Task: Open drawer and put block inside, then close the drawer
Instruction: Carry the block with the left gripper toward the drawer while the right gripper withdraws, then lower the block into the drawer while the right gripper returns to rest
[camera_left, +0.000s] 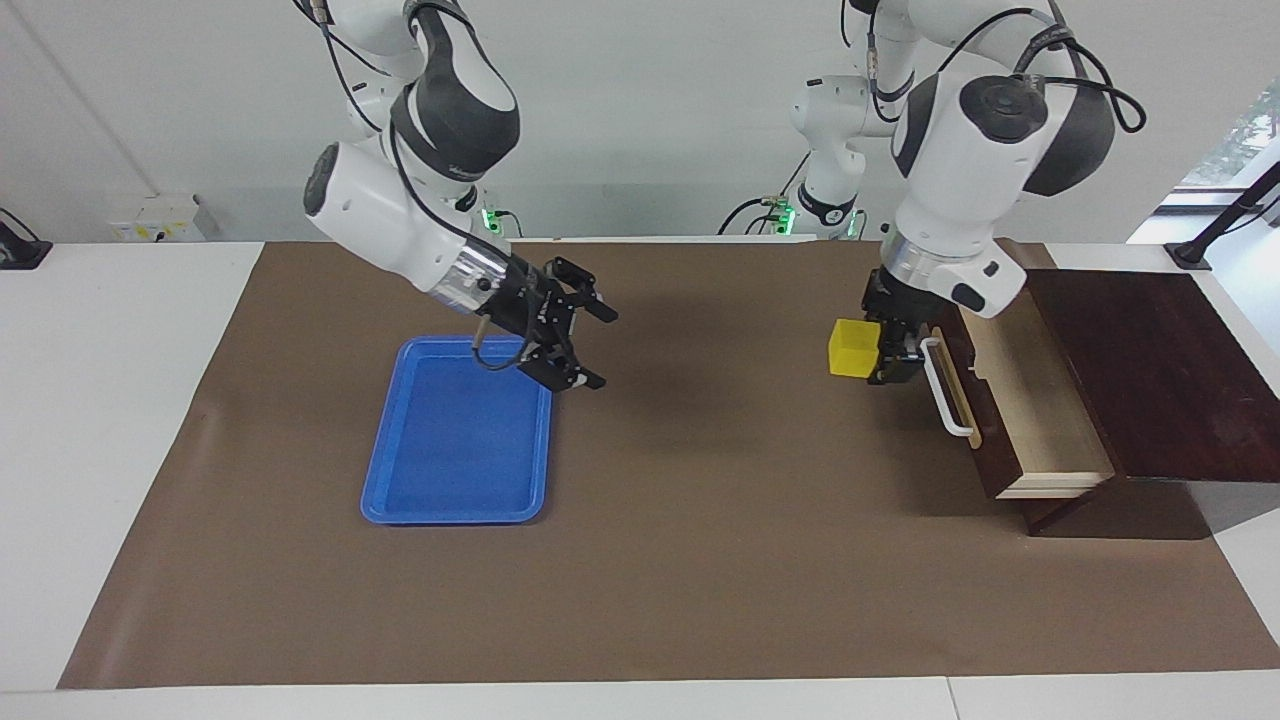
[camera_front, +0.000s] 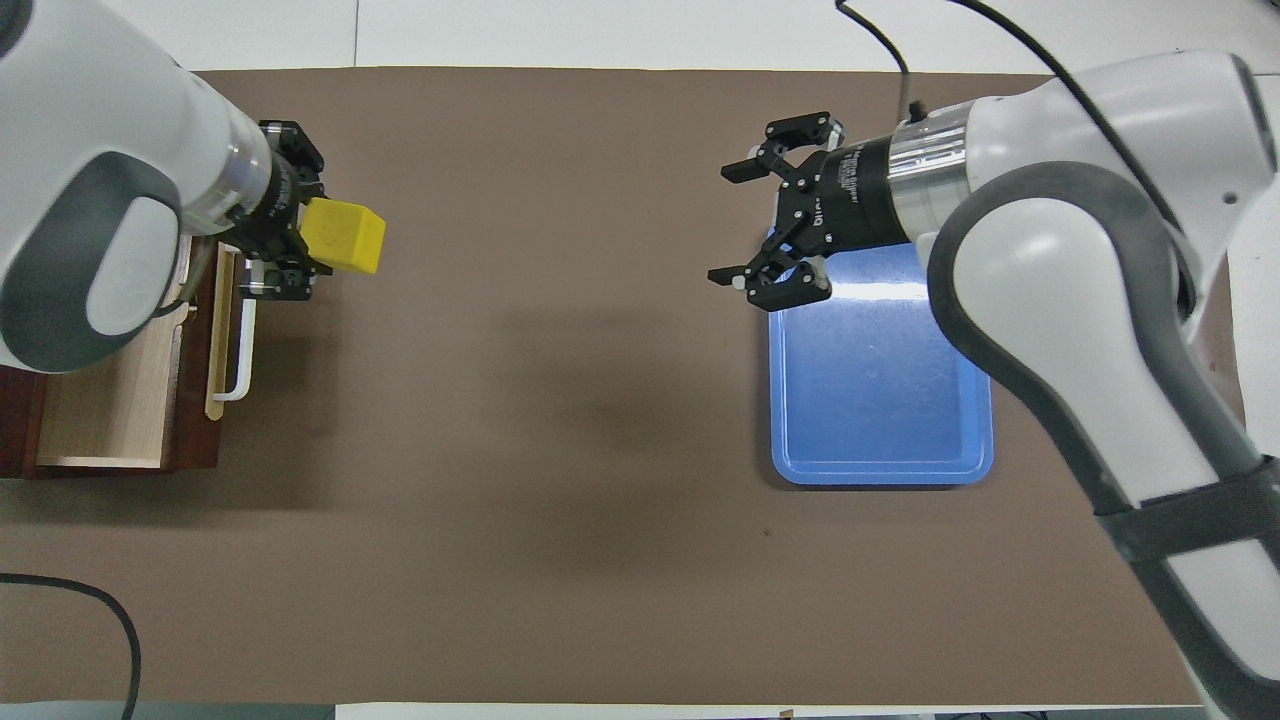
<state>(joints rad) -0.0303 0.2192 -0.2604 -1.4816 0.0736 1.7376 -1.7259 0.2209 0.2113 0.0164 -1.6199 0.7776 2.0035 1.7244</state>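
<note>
**Block held beside the open drawer**

I am watching the right pincer (camera_left: 590, 350) hanging open over the blue tray (camera_left: 455, 500). My left pincer (camera_left: 885, 350) is gripping the yellow block (camera_left: 851, 348) in the air just in front of the open drawer (camera_left: 1030, 400), beside its white handle (camera_left: 945, 390).

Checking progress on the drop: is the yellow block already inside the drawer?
No, the left gripper holds the block over the mat, beside the open drawer's handle.
</note>
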